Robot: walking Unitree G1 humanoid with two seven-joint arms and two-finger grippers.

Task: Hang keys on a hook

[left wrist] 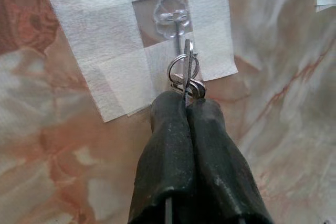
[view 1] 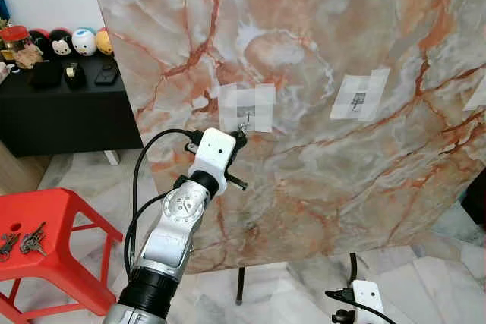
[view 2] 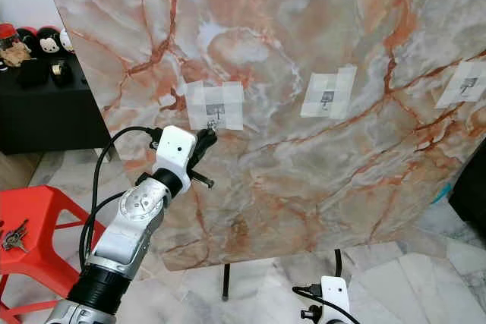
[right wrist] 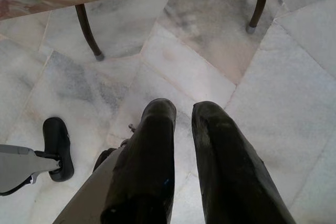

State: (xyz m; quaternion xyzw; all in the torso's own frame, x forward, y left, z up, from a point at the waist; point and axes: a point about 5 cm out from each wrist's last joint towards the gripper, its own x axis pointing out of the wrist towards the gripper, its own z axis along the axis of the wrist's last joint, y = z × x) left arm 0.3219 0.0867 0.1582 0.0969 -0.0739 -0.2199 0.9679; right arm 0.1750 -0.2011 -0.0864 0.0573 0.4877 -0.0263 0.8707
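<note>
Pinched between the pressed-together fingers of the left gripper (left wrist: 186,103), the keys (left wrist: 185,74) are held just below the clear hook (left wrist: 171,14) on the upright marble panel (view 1: 364,51), ring upward. The right gripper (right wrist: 181,116), slightly parted, hangs idle.

A tilted pink-veined marble tabletop (view 1: 319,96) stands on thin black legs (right wrist: 87,30) over pale marble floor tiles (right wrist: 294,93). A red plastic stool (view 1: 53,221) and a low black cabinet (view 1: 61,115) stand left.

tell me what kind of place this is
Probably a room in a home. A marble-look tabletop stands on edge with hooks taped to it, on a marble-tiled floor. A black cabinet holds plush toys, and a red stool carries spare keys.
</note>
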